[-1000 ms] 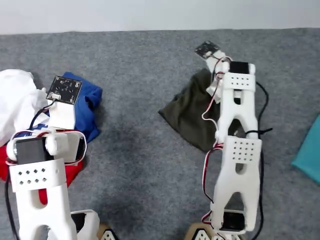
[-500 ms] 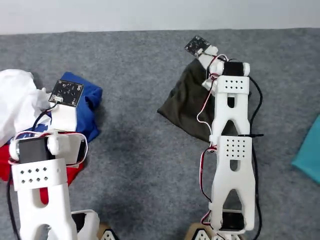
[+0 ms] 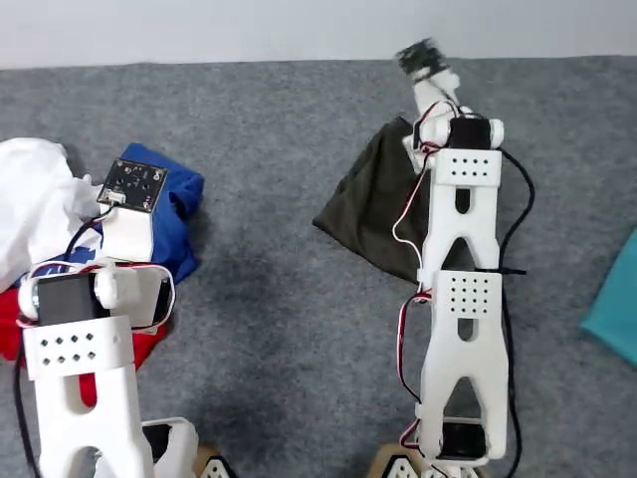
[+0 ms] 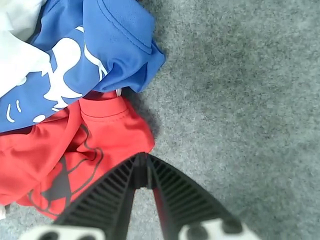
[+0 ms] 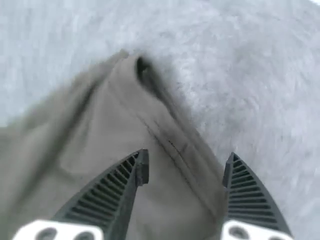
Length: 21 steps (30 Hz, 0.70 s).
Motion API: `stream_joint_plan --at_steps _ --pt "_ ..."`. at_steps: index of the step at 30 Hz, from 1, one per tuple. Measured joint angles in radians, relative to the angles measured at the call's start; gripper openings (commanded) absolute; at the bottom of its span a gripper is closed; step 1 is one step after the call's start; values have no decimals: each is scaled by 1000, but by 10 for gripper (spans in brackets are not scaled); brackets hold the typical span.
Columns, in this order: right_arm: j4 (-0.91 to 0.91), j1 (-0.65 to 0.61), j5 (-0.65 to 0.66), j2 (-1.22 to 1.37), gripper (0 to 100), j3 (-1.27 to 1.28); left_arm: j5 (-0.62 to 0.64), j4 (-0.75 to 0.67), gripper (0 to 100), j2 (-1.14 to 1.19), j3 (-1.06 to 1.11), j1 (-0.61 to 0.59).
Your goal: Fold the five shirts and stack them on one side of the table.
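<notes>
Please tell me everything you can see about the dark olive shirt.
The dark olive shirt is soft matte cloth, crumpled into an unfolded heap with creases and a raised ridge. It lies on the grey table cover, partly under the right arm. The right claw is open above it; contact is unclear.

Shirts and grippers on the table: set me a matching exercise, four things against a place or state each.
1 olive shirt
2 red shirt
3 teal shirt
4 left gripper

A shut, by the red shirt's edge
B at the table's end opposite the pile
C beneath the open right gripper
D touching the blue shirt

Pairs: 1-C, 2-D, 3-B, 4-A.
</notes>
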Motion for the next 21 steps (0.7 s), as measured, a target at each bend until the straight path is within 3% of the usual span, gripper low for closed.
stream_joint_plan --at_steps 4,7,14,21 --pt "68 0 -310 -61 247 0 0 0 4 0 0 0" --pt "133 0 -456 -87 247 0 0 0 4 0 0 0" --pt "249 0 -651 -97 246 0 0 0 4 0 0 0" --pt "249 40 -740 -109 246 75 0 0 4 0 0 0"
